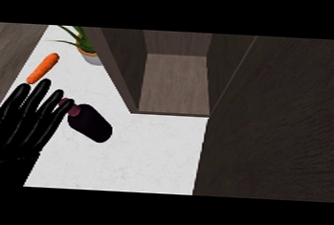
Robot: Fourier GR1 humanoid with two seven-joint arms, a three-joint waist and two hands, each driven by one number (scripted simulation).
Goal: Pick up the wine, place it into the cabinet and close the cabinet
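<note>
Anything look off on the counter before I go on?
The wine bottle lies on its side on the counter, neck toward the left hand, whose straight fingers are by the neck. The cabinet stands open and empty. No spill shows.

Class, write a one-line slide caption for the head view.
Open left hand beside the wine bottle on the white counter, open cabinet behind.

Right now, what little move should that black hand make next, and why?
Probably curl its fingers round the wine bottle. The left hand is open, its fingertips right at the bottle's neck, and the bottle lies on its side on the counter, not yet lifted. The cabinet stands open.
</note>
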